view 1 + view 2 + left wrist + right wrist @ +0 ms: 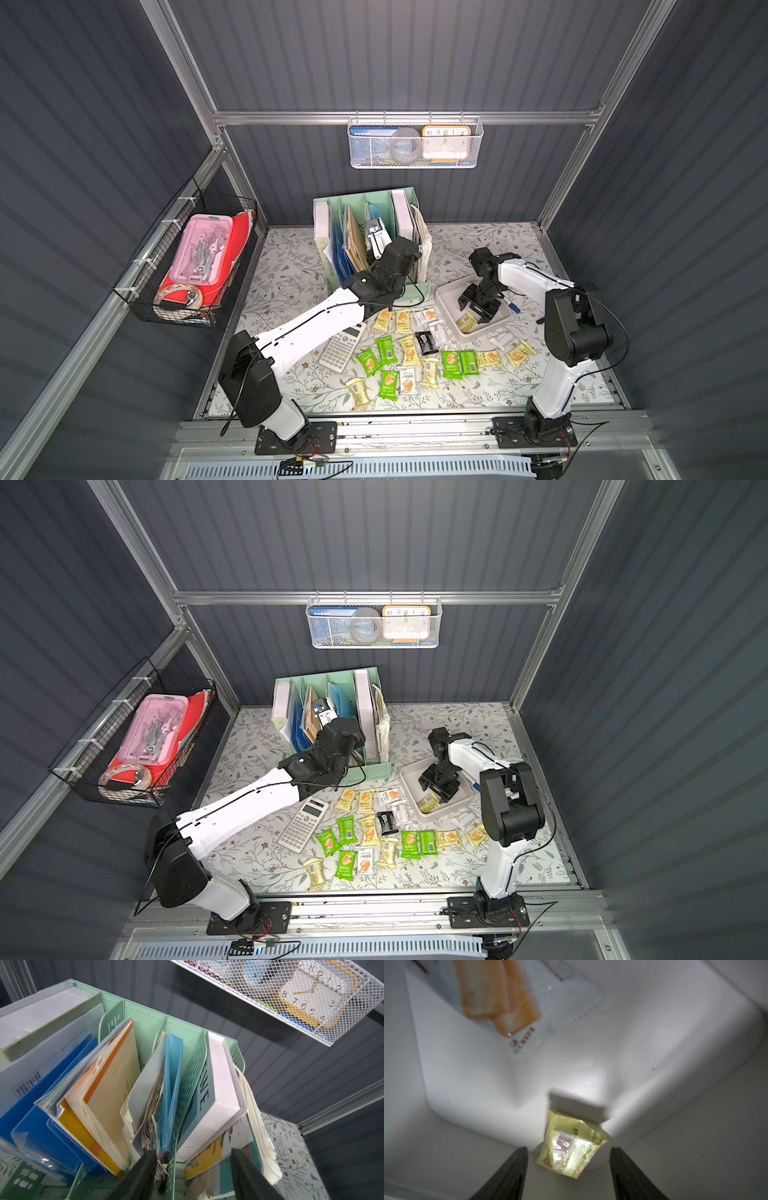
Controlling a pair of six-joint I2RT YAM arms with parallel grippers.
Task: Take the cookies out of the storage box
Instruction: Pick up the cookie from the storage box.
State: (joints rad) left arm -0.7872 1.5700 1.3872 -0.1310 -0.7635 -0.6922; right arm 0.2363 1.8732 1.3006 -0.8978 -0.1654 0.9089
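Right wrist view: inside the shallow white-grey plastic storage box [654, 1043], right tool [569, 1149] with jaws spread wide, gripping nothing. Between the black fingers [512, 1167], touching neither, a pale yellow wrapped cookie packet [571, 1132], barcode side up, near a wall of the box. Deeper in the box, a white wrapped packet with orange print [500, 1001], blurred. In both top views, outside the box on the floral tabletop [291, 257]: the other cookies [409, 353], yellow, green, white and one black, scattered just beside and near the box. Past them from the box, a white calculator [343, 347]. Well apart from the box, left tool [193, 1150], jaws partly apart and empty, facing the mint green file organiser [145, 1016] standing beside the box.
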